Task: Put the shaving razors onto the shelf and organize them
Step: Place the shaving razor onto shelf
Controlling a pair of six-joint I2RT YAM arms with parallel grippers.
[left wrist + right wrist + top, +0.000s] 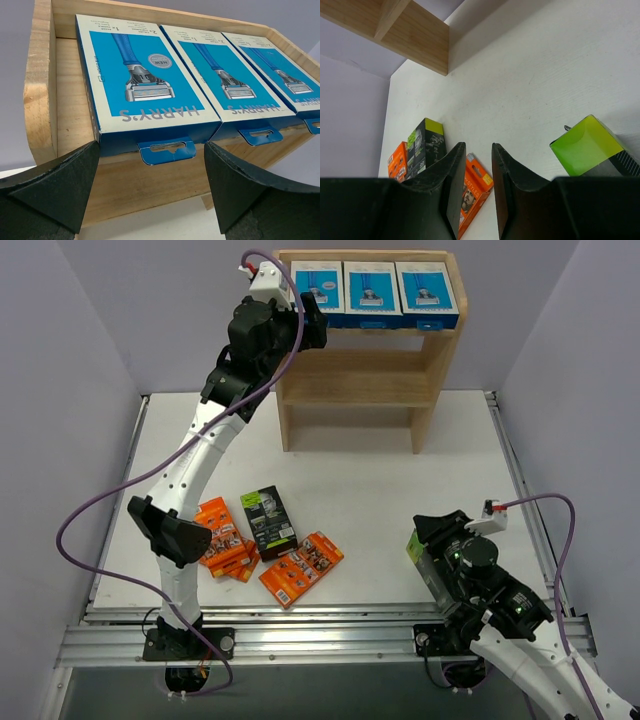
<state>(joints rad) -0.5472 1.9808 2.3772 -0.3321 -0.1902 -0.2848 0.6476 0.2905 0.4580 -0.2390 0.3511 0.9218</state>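
The wooden shelf [360, 390] stands at the far side of the white worktop [390, 490]; three blue-and-white razor boxes [370, 290] lie flat in a row on its top tier, side by side, with their blue hang tabs sticking out over the front edge; the two lower tiers show only bare wood; the left pincer [312, 328] is up at the left end of the top tier, and in its own camera its two black fingers [60, 190] are spread wide with nothing between them, just in front of the nearest blue box [145, 85]; on the worktop near the left arm lie some flat orange packs [300, 568] in a loose bunch, and a black-and-lime box [268, 522] lies flat among them; the right pincer [435, 530] is low over the near right part of the worktop; its jaws are only a little apart and hold nothing; a second black-and-lime box [585, 145] sits just beside it, not between its fingers
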